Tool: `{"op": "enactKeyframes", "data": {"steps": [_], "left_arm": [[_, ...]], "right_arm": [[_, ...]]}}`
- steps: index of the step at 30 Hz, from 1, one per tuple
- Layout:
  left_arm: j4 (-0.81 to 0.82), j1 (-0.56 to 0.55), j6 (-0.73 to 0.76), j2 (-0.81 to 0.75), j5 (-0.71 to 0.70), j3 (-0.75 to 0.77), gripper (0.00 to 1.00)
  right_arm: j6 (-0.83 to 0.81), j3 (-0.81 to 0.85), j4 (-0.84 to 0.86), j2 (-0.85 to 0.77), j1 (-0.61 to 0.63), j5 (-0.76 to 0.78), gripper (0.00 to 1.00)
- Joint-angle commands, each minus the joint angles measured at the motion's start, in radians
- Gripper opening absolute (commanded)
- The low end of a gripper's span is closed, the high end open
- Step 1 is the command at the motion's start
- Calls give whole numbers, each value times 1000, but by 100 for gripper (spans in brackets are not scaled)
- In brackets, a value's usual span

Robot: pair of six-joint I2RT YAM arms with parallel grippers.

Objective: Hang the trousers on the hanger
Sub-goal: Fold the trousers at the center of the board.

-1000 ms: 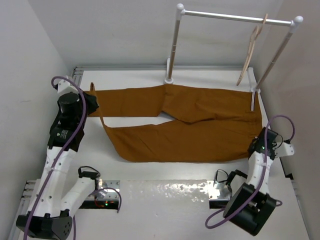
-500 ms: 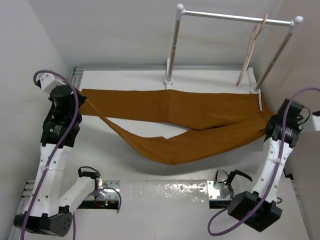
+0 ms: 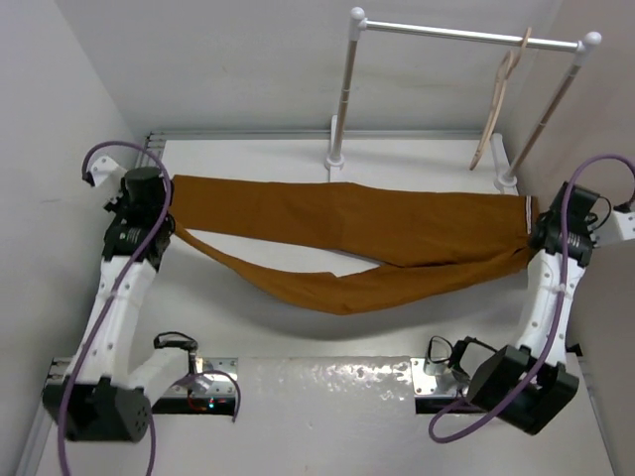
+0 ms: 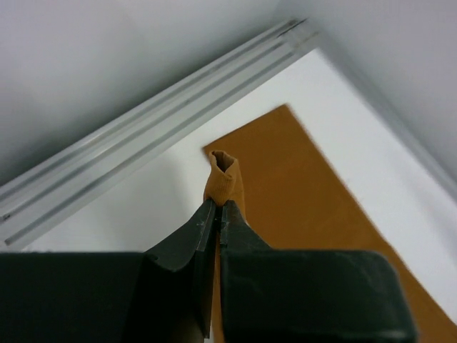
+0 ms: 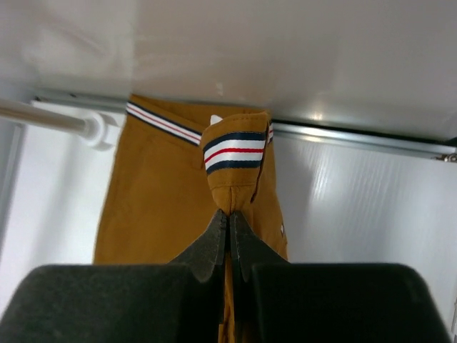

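The rust-brown trousers (image 3: 357,223) are stretched across the table between my two grippers, lifted at both ends; one leg sags in the middle toward the front. My left gripper (image 3: 165,194) is shut on a leg hem at the far left; the pinched cloth (image 4: 224,179) shows above its fingertips (image 4: 218,209). My right gripper (image 3: 536,230) is shut on the striped waistband (image 5: 234,150) at the right, its gripper point (image 5: 229,214) just below the trim. The pale beige hanger (image 3: 496,104) hangs from the white rail (image 3: 466,36) at the back right.
The rail's two posts stand on bases at back centre (image 3: 335,159) and back right (image 3: 507,181). An aluminium frame edge (image 3: 248,135) runs along the back of the table. White walls close in left, right and behind.
Both grippers have lifted the front part of the trousers off the table. The left gripper moved slightly down and left, the right gripper held near the right wall. The leg that lay flat on the table now sags.
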Motion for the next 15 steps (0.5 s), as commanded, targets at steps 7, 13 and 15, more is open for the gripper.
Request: {"op": "enactKeyframes", "data": {"steps": [7, 13, 15], "left_arm": [[-21, 165, -74, 322, 87, 123, 0], [-46, 165, -43, 465, -11, 262, 0], [-51, 167, -28, 493, -45, 293, 0]], "right_arm": [[-1, 76, 223, 180, 23, 11, 0], [-26, 159, 281, 326, 74, 74, 0], [-24, 176, 319, 358, 77, 69, 0]]}}
